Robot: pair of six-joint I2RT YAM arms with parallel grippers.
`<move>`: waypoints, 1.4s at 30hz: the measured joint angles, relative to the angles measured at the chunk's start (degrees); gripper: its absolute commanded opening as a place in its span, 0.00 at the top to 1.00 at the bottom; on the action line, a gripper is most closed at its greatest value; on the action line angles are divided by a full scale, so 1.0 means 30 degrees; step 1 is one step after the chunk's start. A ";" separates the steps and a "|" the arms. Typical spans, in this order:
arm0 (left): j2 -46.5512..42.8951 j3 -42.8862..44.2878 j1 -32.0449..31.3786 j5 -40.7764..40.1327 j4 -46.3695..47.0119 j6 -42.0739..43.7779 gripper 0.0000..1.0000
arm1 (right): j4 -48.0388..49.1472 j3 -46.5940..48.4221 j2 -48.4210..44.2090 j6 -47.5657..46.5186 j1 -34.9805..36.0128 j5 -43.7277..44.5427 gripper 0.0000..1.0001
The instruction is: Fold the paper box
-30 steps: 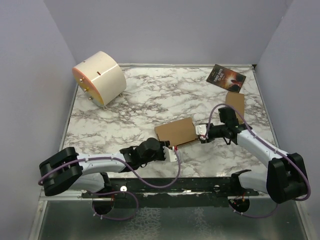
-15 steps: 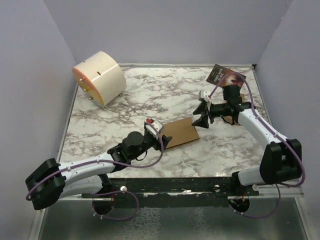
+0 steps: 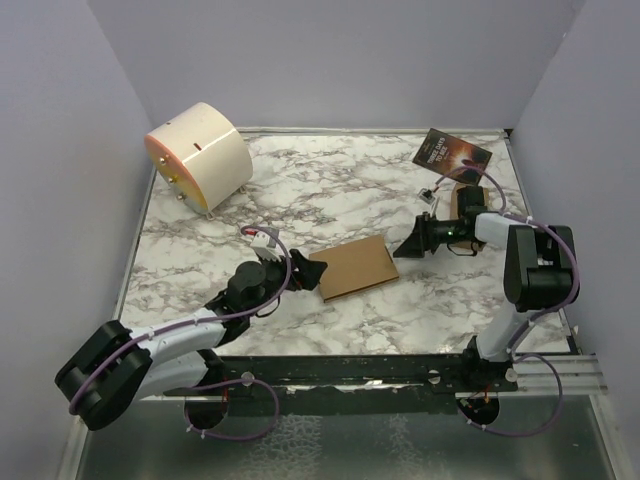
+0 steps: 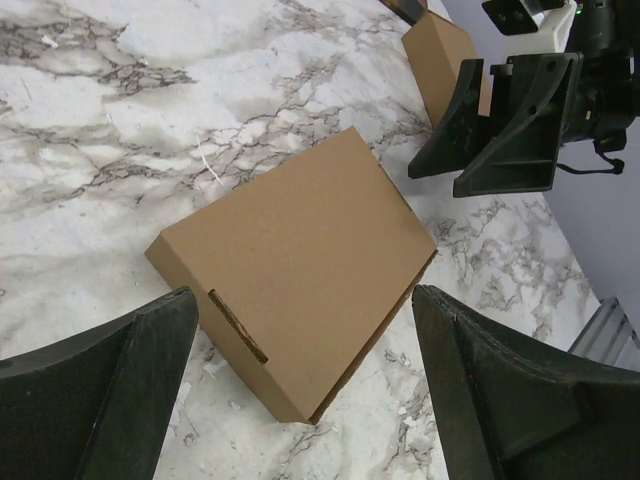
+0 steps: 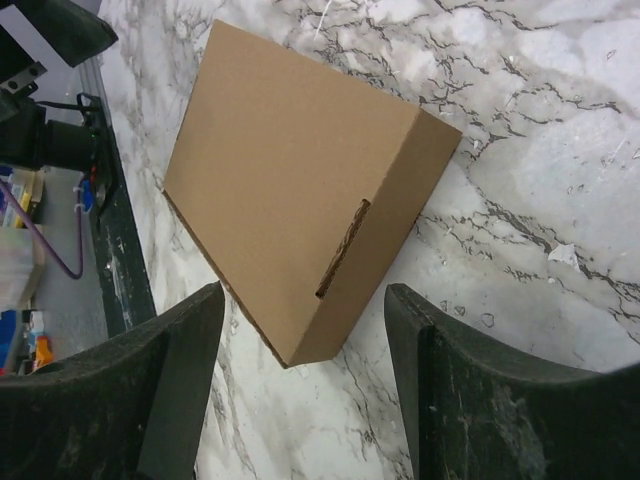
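- The paper box (image 3: 352, 267) lies closed and flat on the marble bench (image 3: 300, 195), near the middle, between my two grippers.
- My left wrist view shows a slot with a tucked tab in the box's near side wall, and my right wrist view shows the same on the opposite wall.
- The left gripper (image 3: 303, 273) sits just beside the box's left end, jaws spread wide, holding nothing.
- The right gripper (image 3: 409, 246) sits low, just off the box's right corner, jaws also apart and empty.
- A smaller cardboard box (image 3: 470, 203) lies behind the right arm, with a dark booklet (image 3: 452, 155) beyond it.
- A cream drum (image 3: 200, 155) sits at the far left corner.
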 measured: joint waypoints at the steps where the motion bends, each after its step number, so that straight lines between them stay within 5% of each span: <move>1: 0.0197 0.0000 0.0066 0.0036 -0.0015 -0.0444 0.09 | -0.0022 0.0080 0.0277 0.0131 0.0000 -0.0073 0.37; 19: 0.2521 0.0219 0.0240 0.0219 -0.2747 -0.2368 0.11 | -0.0393 0.1268 0.3599 0.0787 0.0517 -0.0678 0.53; 30: 0.3789 0.0219 0.0372 0.0838 -0.2237 -0.3388 0.07 | -0.0634 0.1290 0.4014 0.1231 0.0838 -0.0714 0.79; 42: 0.4845 0.0124 0.0743 0.1341 -0.0270 -0.5435 0.06 | -0.0619 0.1290 0.4612 0.2157 0.0364 -0.1508 0.81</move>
